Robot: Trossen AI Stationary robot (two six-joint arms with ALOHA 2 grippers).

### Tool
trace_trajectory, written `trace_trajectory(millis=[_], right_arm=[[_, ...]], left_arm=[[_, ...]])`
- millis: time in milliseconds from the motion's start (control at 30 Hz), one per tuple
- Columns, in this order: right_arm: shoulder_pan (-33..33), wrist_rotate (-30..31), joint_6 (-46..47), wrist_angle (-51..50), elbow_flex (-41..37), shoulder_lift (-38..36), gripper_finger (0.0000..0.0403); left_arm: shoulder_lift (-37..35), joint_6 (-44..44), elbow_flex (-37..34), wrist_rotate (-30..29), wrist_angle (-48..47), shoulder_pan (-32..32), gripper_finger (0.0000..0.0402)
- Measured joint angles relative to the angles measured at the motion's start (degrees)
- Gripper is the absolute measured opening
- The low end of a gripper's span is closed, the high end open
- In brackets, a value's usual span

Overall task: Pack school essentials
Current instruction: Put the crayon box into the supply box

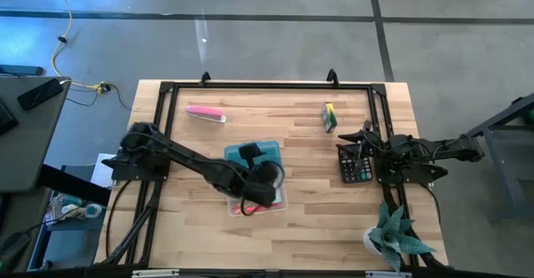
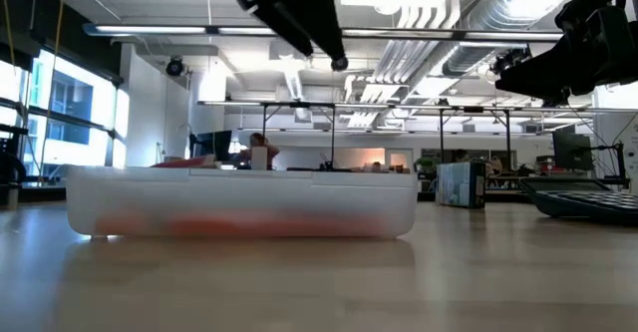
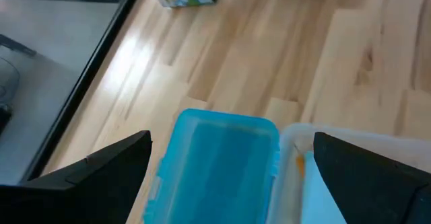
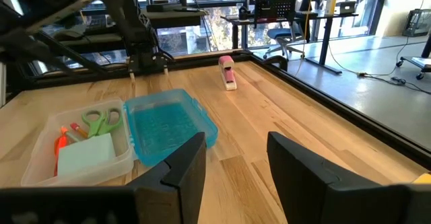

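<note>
A clear plastic box (image 1: 254, 199) sits mid-table with its blue lid (image 1: 253, 153) lying open toward the far edge. The right wrist view shows green-handled scissors (image 4: 101, 121), an orange-red pen (image 4: 64, 140) and a pale note pad (image 4: 84, 153) inside it. My left gripper (image 1: 265, 182) hovers open above the box; in its wrist view the blue lid (image 3: 222, 163) lies between the fingers. The green-yellow block (image 1: 329, 117) lies near the far right. My right gripper (image 4: 236, 140) waits open at the right side (image 1: 355, 136).
A pink object (image 1: 204, 113) lies near the far left. A dark calculator (image 1: 355, 165) sits by the right arm. The spiky potted plant (image 1: 392, 236) stands at the near right corner. Bare wood (image 1: 334, 219) lies between box and plant.
</note>
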Motion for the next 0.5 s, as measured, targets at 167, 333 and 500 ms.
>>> trace_trajectory(millis=[167, 333, 500], right_arm=[[0.02, 0.01, 0.02, 0.0, 0.0, -0.02, 0.0149], [0.01, 0.01, 0.01, 0.0, 0.0, -0.02, 0.0149], [0.0, 0.01, 0.01, 0.0, 0.0, -0.02, 0.0149]], left_arm=[[-10.81, 3.52, -16.16, 1.44, 17.29, 2.75, 0.04], [-18.92, 10.38, -28.81, 4.24, 32.0, 6.13, 0.04], [-24.02, 12.06, -35.14, 8.43, 34.57, 10.53, 0.04]])
